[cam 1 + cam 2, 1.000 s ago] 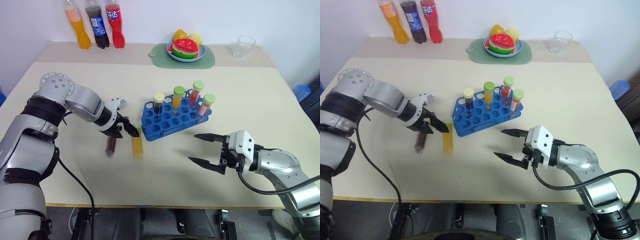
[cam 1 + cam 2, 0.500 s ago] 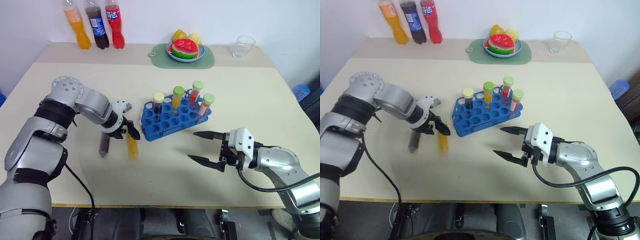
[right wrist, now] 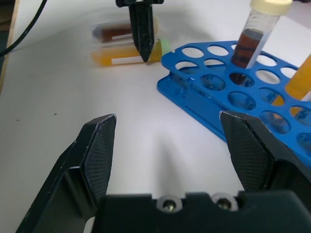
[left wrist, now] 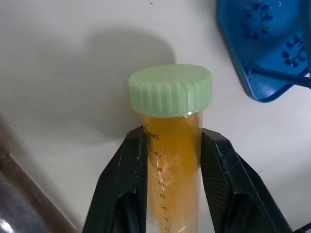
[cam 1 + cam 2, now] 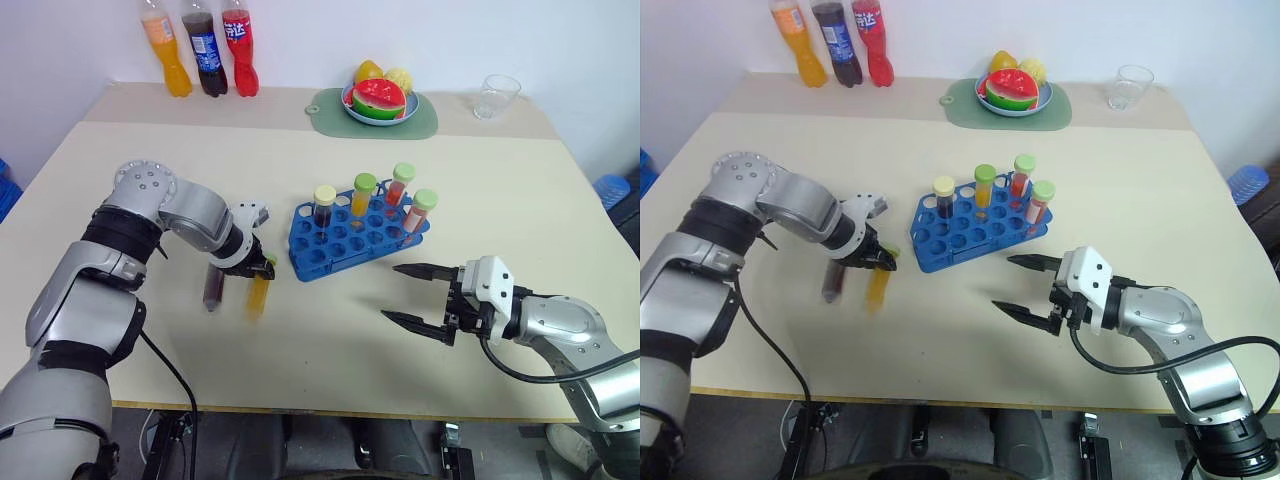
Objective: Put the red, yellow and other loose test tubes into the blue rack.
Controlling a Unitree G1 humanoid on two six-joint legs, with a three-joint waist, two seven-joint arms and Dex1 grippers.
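A yellow test tube [image 4: 171, 160] with a green cap lies on the table, and my left gripper [image 5: 256, 266] points down, shut on it just below the cap. A dark brown tube [image 5: 212, 288] lies beside it on the side away from the rack. The blue rack [image 5: 340, 245] stands just right of them. It holds a dark tube [image 5: 324, 204], a yellow one [image 5: 362, 193] and two red ones [image 5: 399, 183]. My right gripper [image 5: 390, 292] hovers open in front of the rack, with nothing between its fingers [image 3: 99, 145].
Three soda bottles [image 5: 205, 50] stand at the back left. A fruit plate [image 5: 355, 110] sits on a green mat at the back, and a clear glass [image 5: 497, 95] at the back right. Bare tabletop lies between my two grippers.
My left gripper has come down and shut on the yellow tube, which it stood open over before. The right arm has kept still. The camera has shifted a little.
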